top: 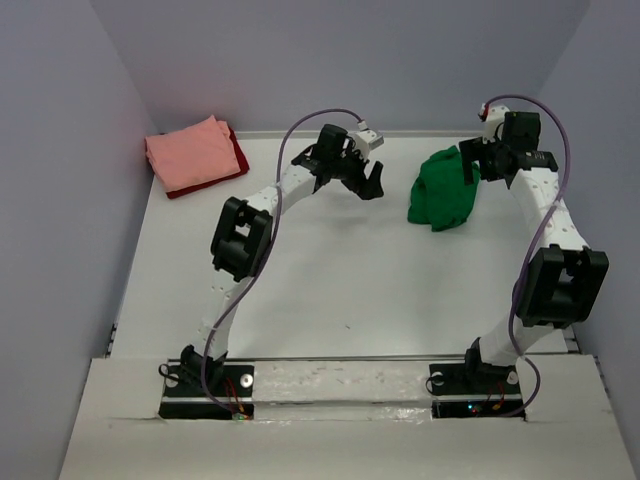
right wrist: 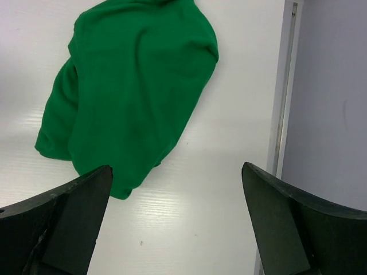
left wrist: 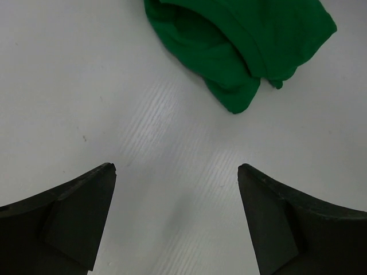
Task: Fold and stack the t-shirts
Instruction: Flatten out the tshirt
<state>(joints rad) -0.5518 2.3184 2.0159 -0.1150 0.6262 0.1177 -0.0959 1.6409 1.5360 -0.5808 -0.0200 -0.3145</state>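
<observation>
From above, the green t-shirt [top: 445,190] lies crumpled at the far right of the white counter [top: 330,290]. The pink t-shirt [top: 193,153] sits folded on the dark red t-shirt [top: 238,160] in the far left corner (only a red edge shows). The left end effector [top: 372,178] hangs just left of the green t-shirt, and the right end effector [top: 470,165] hangs over its far right edge.

In the left wrist view, the left end effector [left wrist: 176,169] has its fingers wide apart and empty over bare counter, with the green t-shirt [left wrist: 241,40] ahead.

In the right wrist view, the right end effector [right wrist: 176,167] is likewise spread and empty, with the green t-shirt [right wrist: 132,97] ahead on the left.
</observation>
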